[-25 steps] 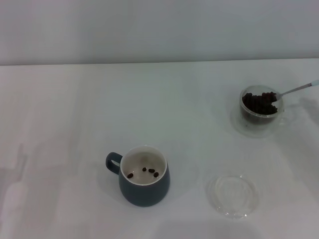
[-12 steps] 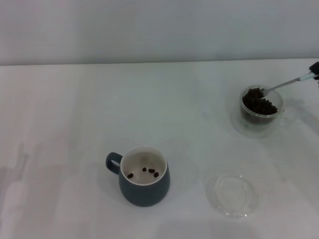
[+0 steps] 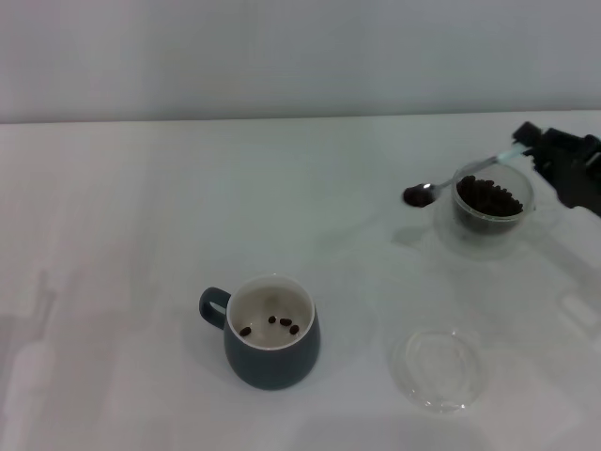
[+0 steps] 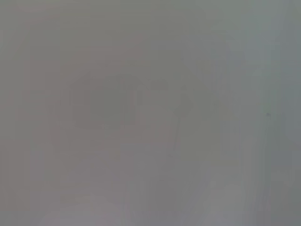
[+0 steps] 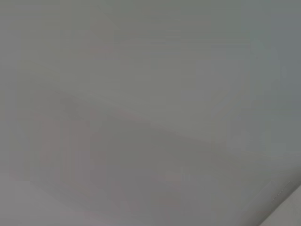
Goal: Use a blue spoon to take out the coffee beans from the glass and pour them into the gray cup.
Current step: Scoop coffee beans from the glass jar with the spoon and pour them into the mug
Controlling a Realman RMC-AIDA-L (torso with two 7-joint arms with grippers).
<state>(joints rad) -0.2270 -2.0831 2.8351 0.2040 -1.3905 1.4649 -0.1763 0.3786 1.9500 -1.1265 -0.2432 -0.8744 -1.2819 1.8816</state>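
In the head view my right gripper (image 3: 529,143) enters from the right edge, shut on the pale blue handle of the blue spoon (image 3: 462,176). The spoon's bowl holds dark coffee beans (image 3: 414,195) and hangs left of the glass (image 3: 492,209), above the table. The glass stands at the right on the table and holds several more beans. The gray cup (image 3: 270,331) stands at front centre, handle to the left, with a few beans in its white inside. My left gripper is out of view. Both wrist views show only blank grey.
A flat clear glass saucer (image 3: 439,367) lies at the front right, to the right of the gray cup. The white table (image 3: 141,235) ends at a pale wall at the back.
The right gripper has come into view from the right. The spoon has lifted out of the glass with beans and moved left, its bowl now past the glass's left rim.
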